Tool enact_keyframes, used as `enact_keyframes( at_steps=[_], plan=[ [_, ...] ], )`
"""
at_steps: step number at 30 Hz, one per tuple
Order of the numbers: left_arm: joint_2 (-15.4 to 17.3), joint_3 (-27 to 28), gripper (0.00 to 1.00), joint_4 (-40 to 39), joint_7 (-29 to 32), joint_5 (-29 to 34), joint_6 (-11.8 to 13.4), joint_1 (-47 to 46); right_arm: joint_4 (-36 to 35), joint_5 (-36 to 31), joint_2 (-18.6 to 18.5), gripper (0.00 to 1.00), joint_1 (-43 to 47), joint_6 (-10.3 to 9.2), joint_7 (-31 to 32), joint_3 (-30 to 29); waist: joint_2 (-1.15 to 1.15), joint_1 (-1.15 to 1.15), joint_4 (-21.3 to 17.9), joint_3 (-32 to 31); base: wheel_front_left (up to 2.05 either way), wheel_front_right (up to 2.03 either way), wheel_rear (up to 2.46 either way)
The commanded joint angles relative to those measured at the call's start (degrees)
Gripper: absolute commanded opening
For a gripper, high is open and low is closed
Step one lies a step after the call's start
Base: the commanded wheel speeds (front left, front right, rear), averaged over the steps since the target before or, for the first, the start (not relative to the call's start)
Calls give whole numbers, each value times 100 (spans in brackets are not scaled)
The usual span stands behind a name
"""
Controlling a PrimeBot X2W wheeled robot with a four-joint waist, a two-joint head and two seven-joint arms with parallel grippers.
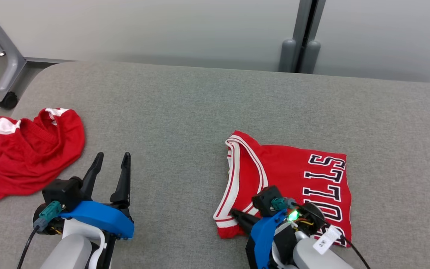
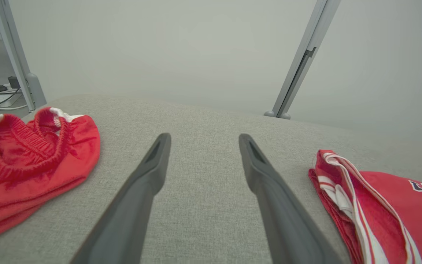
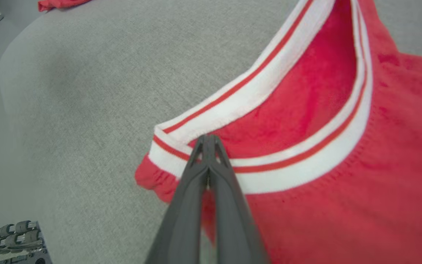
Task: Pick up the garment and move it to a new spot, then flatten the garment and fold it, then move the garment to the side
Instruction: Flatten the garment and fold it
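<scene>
Grey woven-fabric desk before a pale frosted wall. Right gripper clenched, fingers pressed together on the white-and-red striped trim at the corner of the folded red knit jersey nearest the robot, on its left side. Jersey flat on the right half of the desk, black-and-white lettering uppermost. Left gripper released and empty, fingers spread wide above bare desk, between the jersey and the crumpled red shorts with elastic waistband, well apart at the far left.

Handling, as judged: light, soft and limp; layers likely to slide or fall open if raised by one corner. Doubled trim probably the firmest place to pinch. For moving aside, best kept low and dragged, or supported at a second corner.
</scene>
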Motion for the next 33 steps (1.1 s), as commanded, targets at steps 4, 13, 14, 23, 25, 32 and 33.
enact_keyframes(
  at_steps=[4, 13, 14, 23, 25, 32, 33],
  plan=[
    [-98, -104, 100, 102, 14, 45, -55, -163, 317, 690, -14, 0, -311, 1, 136, 778, 0, 0, 257, 33, 0, 0, 0],
    [-35, -23, 100, 189, -13, 48, -51, -94, 22, 2040, -16, 100, -699, 2, -930, 1005, 0, 0, 271, -16, 0, 0, 0],
    [-21, 16, 100, 177, -21, 50, -33, -54, -3, 2064, -21, 100, -708, 1, -1132, 880, 0, 0, 222, -45, 0, 0, 0],
    [109, 363, 100, -92, -49, 98, 127, 343, -245, 929, -251, 100, 14, 2, -1961, -1024, 0, 0, -357, -402, 0, 0, 0],
    [138, 429, 100, -147, -50, 109, 157, 440, -457, 653, -308, 100, 290, 2, -1944, -1617, 0, 0, -470, -463, 0, 0, 0],
    [203, 659, 100, -374, -53, 170, 241, 808, -1442, -120, -276, 100, 1199, 2, -1599, -3096, 0, 0, -814, -620, 0, 0, 0],
    [200, 681, 100, -402, -53, 183, 246, 861, -1570, -174, -261, 100, 1286, 2, -1535, -3203, 0, 0, -850, -649, 0, 0, 0]
  ],
)
